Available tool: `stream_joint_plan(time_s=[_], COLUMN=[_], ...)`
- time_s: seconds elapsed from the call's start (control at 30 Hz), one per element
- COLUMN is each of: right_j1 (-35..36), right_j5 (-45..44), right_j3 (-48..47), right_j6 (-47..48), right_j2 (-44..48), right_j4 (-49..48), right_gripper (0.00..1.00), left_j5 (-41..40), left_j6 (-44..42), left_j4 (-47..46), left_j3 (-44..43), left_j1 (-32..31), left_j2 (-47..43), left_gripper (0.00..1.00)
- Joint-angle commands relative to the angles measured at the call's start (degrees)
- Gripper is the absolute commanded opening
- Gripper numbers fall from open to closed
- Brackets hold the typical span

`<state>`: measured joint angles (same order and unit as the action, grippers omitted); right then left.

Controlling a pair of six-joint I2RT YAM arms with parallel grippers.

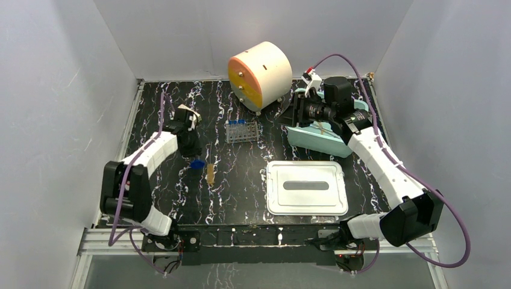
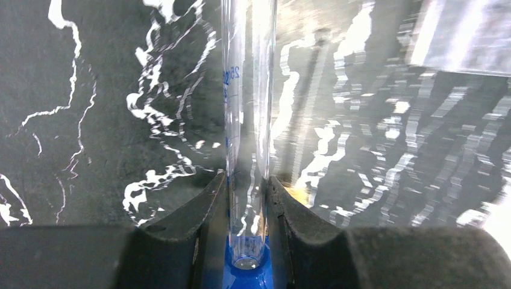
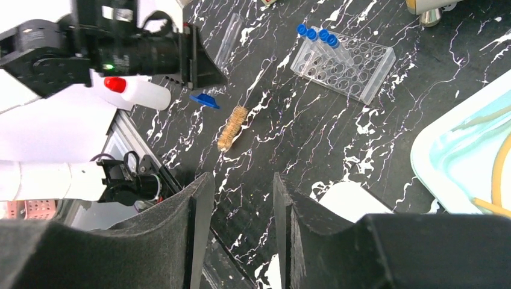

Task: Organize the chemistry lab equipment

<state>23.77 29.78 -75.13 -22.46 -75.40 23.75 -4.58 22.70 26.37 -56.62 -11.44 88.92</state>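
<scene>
1. The left claw (image 2: 247,177) is closed tight on a clear tube (image 2: 247,90). It grips near one end, and the rest of the tube juts out past the fingertips over the tabletop (image 1: 241,198). Blue shows at the gripped end; that is the tube's base.
2. The right claw (image 3: 240,180) stands partly open with nothing between its jaws, up over the tabletop.
3. The held tube's blue base is just below the left claw, and a short tool (image 3: 232,126) lies near it. The tool is not put away.
4. The tube rack (image 3: 349,66) stands further out, between the left claw and the round cabinet (image 1: 259,73). Four blue-capped tubes (image 3: 316,36) sit along one edge of it and the other holes are vacant.
5. The tan tubing (image 3: 500,168) already lies inside the teal tub (image 3: 422,150). The white lid (image 1: 306,188) lies flat on the tabletop, apart from the tub.
6. Assessment: the task is partly done. The tubing and four tubes are placed. The held tube is not yet racked, and the tool is outstanding.
</scene>
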Motion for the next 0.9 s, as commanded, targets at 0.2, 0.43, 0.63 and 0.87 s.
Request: stream_joint_plan(time_s=[0.2,0.43,0.63,0.87], right_j1=[7.03,14.00,14.96,14.99], right_j5=[-6.55,-9.69,-11.91,-16.94], right_j3=[5.67,3.84,-1.97,1.23], right_j6=[-9.23,-12.98,-14.07,-18.16], right_j2=[3.81,0.25,-4.98,-3.62], right_j4=[-10.49,-15.70,-14.18,-17.23], right_gripper=[0.59,0.69,0.70,0.69], left_j5=[35.17,44.22,41.40,41.46], left_j6=[-2.11,1.96,1.63,4.77], left_j4=[-8.14,-16.25,-17.50,-20.90], left_j3=[-1.89,0.24,-0.41,0.26], left_j1=[-1.27,-5.68,-13.06,-13.91], left_j2=[-18.35,-21.76,-20.48,-20.66], left_gripper=[0.19,0.19,0.19,0.19])
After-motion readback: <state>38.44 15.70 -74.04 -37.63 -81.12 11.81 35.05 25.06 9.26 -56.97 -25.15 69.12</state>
